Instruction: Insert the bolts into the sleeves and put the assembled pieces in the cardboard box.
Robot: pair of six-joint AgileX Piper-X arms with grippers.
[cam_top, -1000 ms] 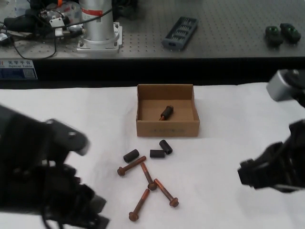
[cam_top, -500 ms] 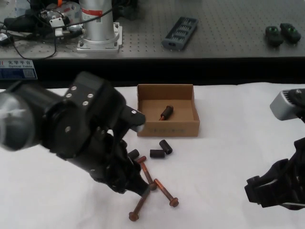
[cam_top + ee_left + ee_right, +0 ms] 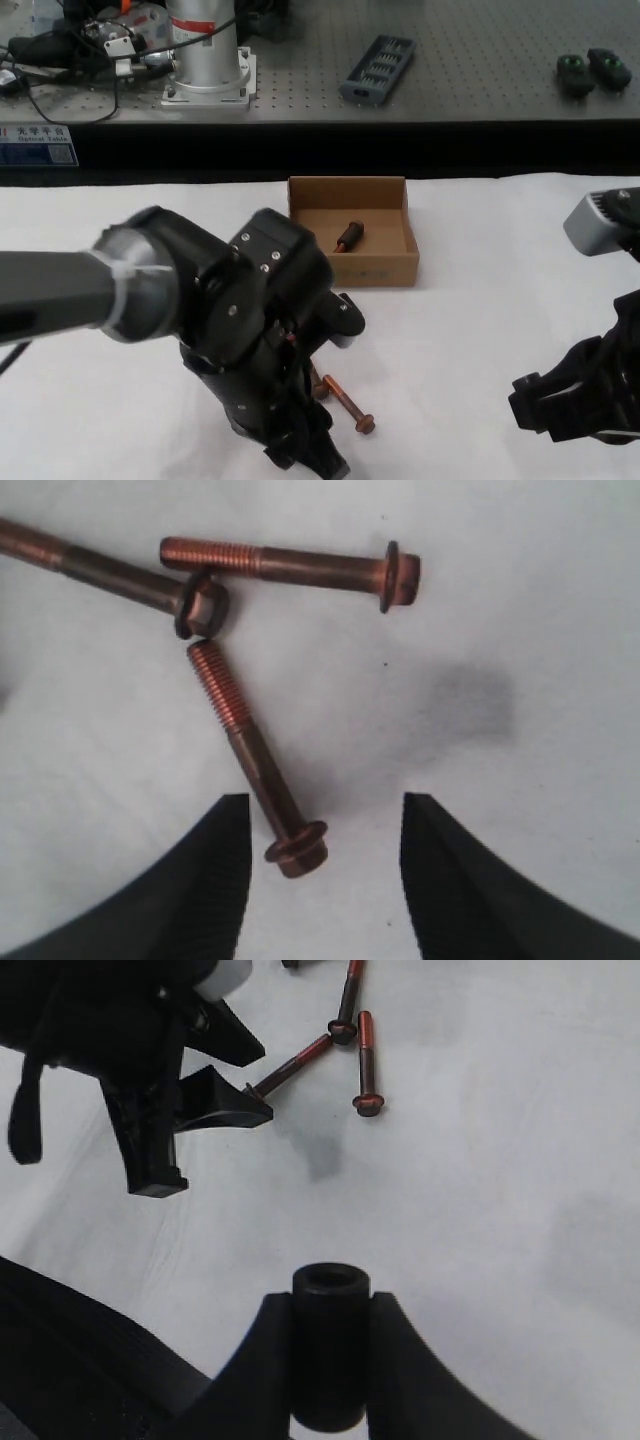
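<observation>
Left wrist view: one bolt (image 3: 262, 765) lies flat on the white-covered desk (image 3: 520, 600). Its head end sits between the wide-open jaws of the left gripper (image 3: 322, 820), and its threaded tip is just beside the head of a second bolt (image 3: 110, 575). A third bolt (image 3: 290, 565) is near. The right gripper (image 3: 331, 1305) has its jaws clamped on a black sleeve (image 3: 331, 1360). At 12 o'clock from the bolts, the cardboard box (image 3: 352, 268) holds one assembled piece (image 3: 347, 236). Closing this near the head could make the bolt swing or nudge its neighbour. The label (image 3: 37, 143) at 10 o'clock is too small to read.

coppery metal bolts (image 3: 255, 755); matt black sleeve (image 3: 330, 1350); plain cardboard box (image 3: 350, 270)
</observation>
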